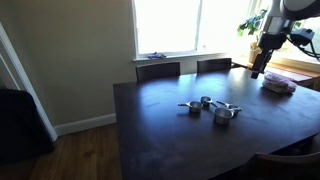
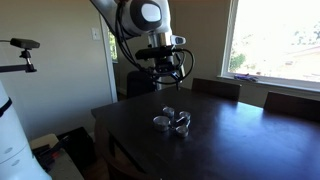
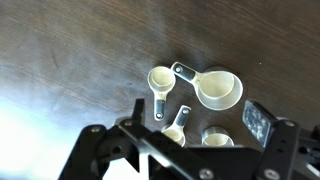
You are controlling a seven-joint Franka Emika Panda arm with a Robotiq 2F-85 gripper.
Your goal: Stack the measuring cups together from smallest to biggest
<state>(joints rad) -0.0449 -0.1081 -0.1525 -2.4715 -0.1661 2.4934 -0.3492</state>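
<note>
**A:** Nearest the lens in the wrist view was the gripper (image 3: 175, 140) itself. Its black linkage filled the bottom edge, with the jaws spread wide and nothing between them.

**B:** So released, holding nothing. And the measuring cups (image 3: 218, 92)?

**A:** All down on the dark table (image 3: 60, 60), bunched close and not stacked. The biggest cup (image 3: 224, 88) lay to the right, its handle reaching up and left. A smaller cup (image 3: 160, 79) sat just beside the end of that handle. Two more showed lower down, partly hidden behind the linkage.

**B:** In an exterior view the cups (image 1: 210, 107) were a small silver cluster near the middle of the table (image 1: 150, 130). The gripper (image 1: 258, 68) hung in the air to the right of them and farther back, well apart.

**A:** It touched none of them. Two chairs (image 1: 157, 70) stood at the far edge, below a bright window (image 1: 165, 25).

**B:** There was also a pale bundle (image 1: 278, 85) on the far right of the table. I couldn't tell what it was.
</note>
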